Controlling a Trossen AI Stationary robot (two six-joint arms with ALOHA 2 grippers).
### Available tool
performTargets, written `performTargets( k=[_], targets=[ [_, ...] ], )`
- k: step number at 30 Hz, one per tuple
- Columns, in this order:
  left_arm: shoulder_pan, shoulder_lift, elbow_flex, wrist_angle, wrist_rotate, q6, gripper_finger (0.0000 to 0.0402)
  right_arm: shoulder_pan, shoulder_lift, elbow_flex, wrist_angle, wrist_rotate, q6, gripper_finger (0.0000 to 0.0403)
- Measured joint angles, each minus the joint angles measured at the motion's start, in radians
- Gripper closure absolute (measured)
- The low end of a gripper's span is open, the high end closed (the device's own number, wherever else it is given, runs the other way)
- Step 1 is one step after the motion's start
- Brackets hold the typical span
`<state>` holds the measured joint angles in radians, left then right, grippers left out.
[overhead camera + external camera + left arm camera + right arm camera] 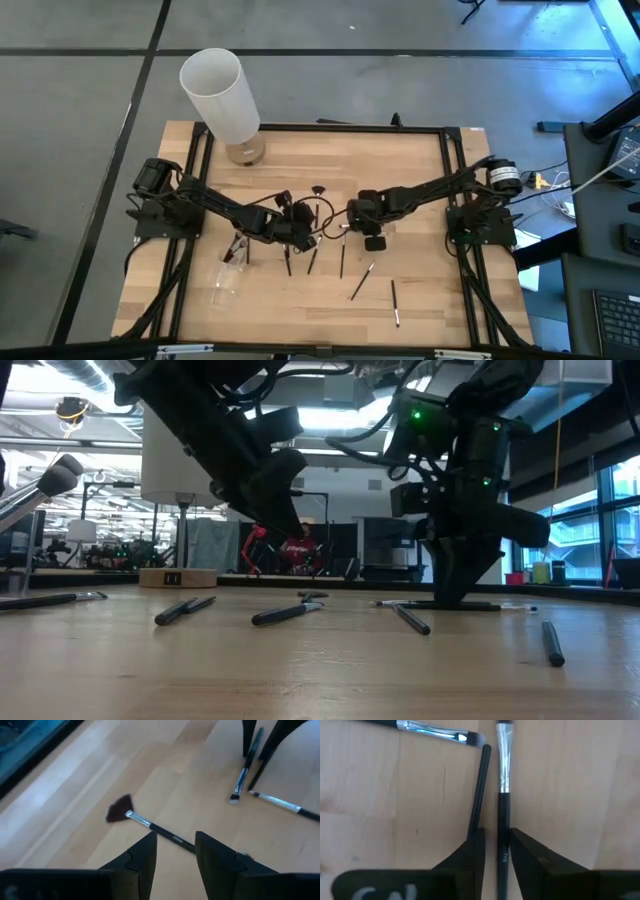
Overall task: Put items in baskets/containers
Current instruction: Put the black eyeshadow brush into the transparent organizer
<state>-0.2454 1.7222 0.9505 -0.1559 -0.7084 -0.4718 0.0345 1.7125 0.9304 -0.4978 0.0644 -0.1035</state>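
I see, nearest the front edge of the pale wooden desk (420, 180), a short dark makeup brush (395, 303) lying alone, and beside it a slanted thin dark brush (362, 281); toward the left front stands the small transparent cup (224, 283), upright and well apart from both; three more slim dark brushes (313, 260) lie fanned out in the middle, just behind.

My right tool (496, 850) stands down at the desk near the centre; its two dark fingers (470, 855) straddle the handle of a black brush with a silver ferrule (503, 785), the jaws close on either side of it, though I cannot tell whether they actually pinch it; a second dark stick (479, 790) lies touching the outside of one finger.

My left tool (175, 852) hangs tilted above the desk just left of centre, jaws parted and holding nothing; the handle of a dark fan-shaped brush (120, 810) runs under the gap between them.

Farthest back, at the left rear corner, a tall white cylinder (220, 92) stands upright.
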Motion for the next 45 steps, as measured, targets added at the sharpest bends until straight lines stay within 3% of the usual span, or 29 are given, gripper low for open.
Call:
performTargets(
  k=[5,10,15,19,27,32,37,41,45],
  targets=[
    [-0.011,-0.001,-0.063,-0.026,-0.026,0.031,0.0272,0.000,0.017,0.000,0.002,-0.005,0.023,0.0320],
    [0.007,-0.001,-0.072,-0.069,0.012,0.024,0.0272,0.001,0.018,-0.001,0.006,-0.004,0.065,0.0356],
    [0.013,-0.007,-0.004,-0.045,0.020,0.103,0.0272,0.001,0.019,-0.003,0.010,0.006,0.102,0.0384],
    [0.013,-0.034,0.073,-0.056,-0.009,0.153,0.0272,0.002,0.020,-0.003,0.015,0.034,0.149,0.0378],
    [0.012,-0.299,0.093,-0.169,-0.135,0.130,0.0272,-0.002,-0.052,-0.009,0.070,0.093,0.266,0.0375],
    [0.026,-0.448,0.093,-0.207,-0.026,0.214,0.0265,-0.001,-0.143,-0.034,0.261,0.117,0.288,0.0371],
    [0.050,-0.452,0.079,-0.292,0.055,0.167,0.0219,0.000,-0.222,-0.145,0.603,0.111,0.310,0.0372],
    [0.056,-0.433,-0.059,-0.158,0.033,0.148,0.0176,-0.018,-0.248,-0.236,0.839,0.107,0.341,0.0371],
    [0.106,-0.429,-0.248,0.116,0.067,0.147,0.0147,-0.053,-0.258,-0.285,1.009,0.070,0.388,0.0368]
  ],
)
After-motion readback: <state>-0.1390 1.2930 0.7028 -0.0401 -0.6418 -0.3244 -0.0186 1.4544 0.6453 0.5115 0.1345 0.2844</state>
